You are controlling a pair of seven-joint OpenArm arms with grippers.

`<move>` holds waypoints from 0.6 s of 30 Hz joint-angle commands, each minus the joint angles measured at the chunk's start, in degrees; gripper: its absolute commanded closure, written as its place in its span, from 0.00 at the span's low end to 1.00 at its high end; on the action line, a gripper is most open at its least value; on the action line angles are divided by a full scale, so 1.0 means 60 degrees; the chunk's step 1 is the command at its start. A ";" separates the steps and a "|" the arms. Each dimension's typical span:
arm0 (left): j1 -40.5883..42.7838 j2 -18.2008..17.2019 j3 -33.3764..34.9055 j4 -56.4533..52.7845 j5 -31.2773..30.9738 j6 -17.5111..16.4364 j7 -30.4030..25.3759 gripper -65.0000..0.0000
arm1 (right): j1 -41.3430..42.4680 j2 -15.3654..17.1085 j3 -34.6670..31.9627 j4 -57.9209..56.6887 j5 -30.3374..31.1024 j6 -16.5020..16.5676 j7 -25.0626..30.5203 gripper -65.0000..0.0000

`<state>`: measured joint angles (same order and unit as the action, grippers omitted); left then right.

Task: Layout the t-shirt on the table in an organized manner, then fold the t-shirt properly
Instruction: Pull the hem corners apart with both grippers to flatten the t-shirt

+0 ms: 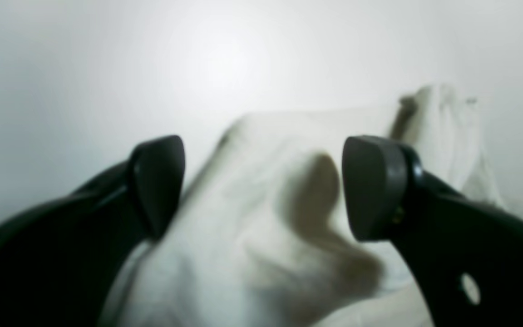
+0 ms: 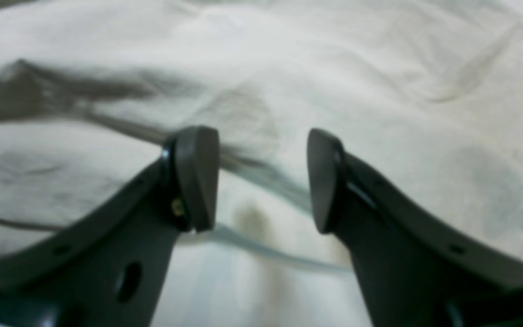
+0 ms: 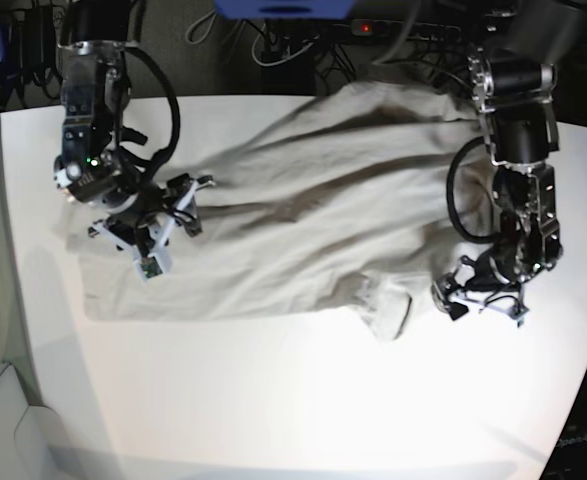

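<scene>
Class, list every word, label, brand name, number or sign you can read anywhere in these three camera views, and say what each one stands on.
No readable text in any view.
Light grey-beige cotton t-shirt: no print or label legible; both wrist views are blurred.
Glossy white table: bare of markings.
Blue object at the top edge of the base view: no lettering can be made out.
Black arms and tools: no readable markings.

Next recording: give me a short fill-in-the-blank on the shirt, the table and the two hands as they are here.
1. The t-shirt lies spread on the ____ table.
2. The left hand has its jaws ____, nothing between them.
3. The right hand hangs directly over ____.
4. In the base view, the sleeve nearest the left hand is ____, not flat.

Missing words: white; open; the t-shirt; crumpled
</scene>
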<state>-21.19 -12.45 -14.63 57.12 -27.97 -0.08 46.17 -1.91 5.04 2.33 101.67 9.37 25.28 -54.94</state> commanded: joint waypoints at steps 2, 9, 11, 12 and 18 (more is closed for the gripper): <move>-0.0270 -0.0101 0.0366 0.0099 0.0199 0.0123 -0.0084 0.19 | 0.0150 0.0047 0.0015 0.0162 0.0117 0.0161 0.0167 0.51; -0.0241 -0.0101 0.0732 0.0011 0.0243 0.0093 -0.0069 0.35 | 0.0355 0.0061 0.0030 0.0162 0.0117 0.0161 0.0167 0.51; -0.0241 -0.0116 0.0659 0.0011 0.0243 0.0093 -0.0069 0.62 | 0.0355 0.0061 0.0030 0.0162 0.0117 0.0161 0.0167 0.51; -0.0241 -0.0131 0.0644 0.0011 0.0243 0.0093 -0.0069 0.78 | 0.0355 0.0061 0.0030 0.0162 0.0117 0.0161 0.0167 0.51; -0.0285 -0.0174 0.0629 0.0084 0.0243 0.0123 -0.0465 0.96 | 0.0370 0.0061 0.0030 0.0162 0.0117 0.0161 0.0167 0.51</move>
<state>-21.06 -12.71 -10.66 56.36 -26.13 -0.12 44.12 -0.64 5.06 2.35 101.67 9.39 25.28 -54.92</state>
